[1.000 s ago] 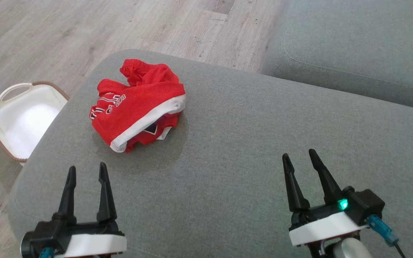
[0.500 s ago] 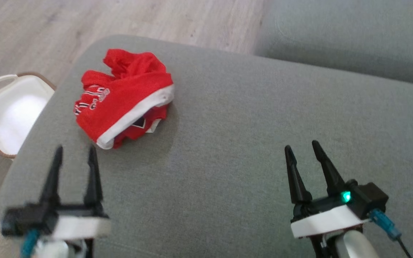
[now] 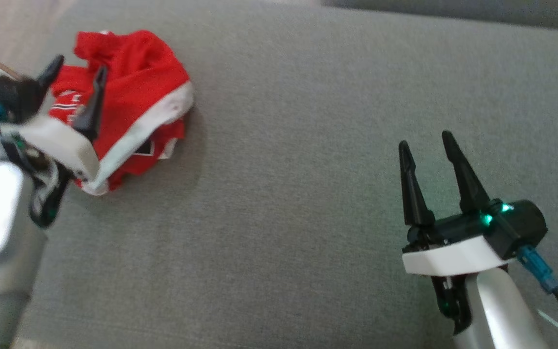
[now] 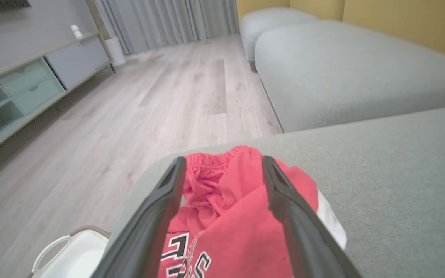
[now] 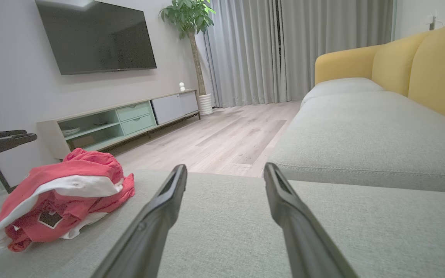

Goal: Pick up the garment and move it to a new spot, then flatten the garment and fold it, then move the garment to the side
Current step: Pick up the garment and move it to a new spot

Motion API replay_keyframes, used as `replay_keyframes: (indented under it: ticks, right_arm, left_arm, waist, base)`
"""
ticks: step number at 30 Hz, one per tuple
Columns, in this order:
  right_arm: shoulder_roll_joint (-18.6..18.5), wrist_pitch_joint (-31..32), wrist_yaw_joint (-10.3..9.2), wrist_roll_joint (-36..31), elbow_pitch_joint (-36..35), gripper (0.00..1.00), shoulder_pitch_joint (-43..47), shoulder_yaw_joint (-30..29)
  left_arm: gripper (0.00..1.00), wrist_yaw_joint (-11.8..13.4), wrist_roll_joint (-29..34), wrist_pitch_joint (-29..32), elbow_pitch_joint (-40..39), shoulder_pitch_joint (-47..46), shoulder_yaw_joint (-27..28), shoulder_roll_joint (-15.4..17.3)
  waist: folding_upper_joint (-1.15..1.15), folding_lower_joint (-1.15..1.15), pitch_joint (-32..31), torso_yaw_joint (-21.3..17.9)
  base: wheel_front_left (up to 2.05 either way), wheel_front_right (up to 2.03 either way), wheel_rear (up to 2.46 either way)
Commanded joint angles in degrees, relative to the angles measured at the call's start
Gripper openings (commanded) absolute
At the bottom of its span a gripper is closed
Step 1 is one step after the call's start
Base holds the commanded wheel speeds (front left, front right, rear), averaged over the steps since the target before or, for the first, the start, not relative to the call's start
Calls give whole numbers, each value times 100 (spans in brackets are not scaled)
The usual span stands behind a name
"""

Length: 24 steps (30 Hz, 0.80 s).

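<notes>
Red crumpled garment (image 3: 133,82) lies near the grey cushion's (image 3: 308,145) left edge in my head view. Blurred left gripper (image 3: 79,69) hovers over it, jaws apart; right gripper (image 3: 424,140), jaws apart too, sits well away. Left wrist view: fingers (image 4: 284,200) frame the heap; contact unclear. Closing could pinch one loose layer only. Right wrist view: lower folds are tucked out of sight.

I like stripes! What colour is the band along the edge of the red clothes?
White. The band on the garment shows best in the right wrist view.
</notes>
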Motion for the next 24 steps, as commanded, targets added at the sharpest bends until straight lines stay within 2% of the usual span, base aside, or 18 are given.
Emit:
replay_keyframes:
  ticks: [1,5,9,17,19,24]
  right_arm:
    - [1,-51,44,-54,-233,100,-242,137]
    - [1,-51,44,-58,-248,100,-342,111]
    - [1,-51,44,-49,-247,100,-404,116]
    - [1,-51,44,-18,-327,100,-454,35]
    - [1,-51,44,-11,-330,100,-453,24]
    - [1,-51,44,25,-293,100,-444,4]
  left_arm:
    - [100,12,-216,184,31,-432,20,411]
    - [100,11,-869,468,598,-1048,-331,580]
    - [100,11,-1088,591,963,-1345,-630,689]
    - [100,10,-1739,916,1737,-1658,-1226,642]
    - [0,10,-1992,954,1805,-1673,-1298,627]
    - [0,10,-2152,504,1908,-1841,-1456,748]
  waist:
    - [0,-2,319,-243]
    - [0,-2,546,-446]
    - [0,-2,686,-576]
    - [0,-2,842,-748]
    - [0,-2,839,-760]
    - [0,-2,710,-749]
  base:
    - [0,0,0]
    - [0,0,0]
    - [0,0,0]
    - [0,0,0]
    - [0,0,0]
    - [0,0,0]
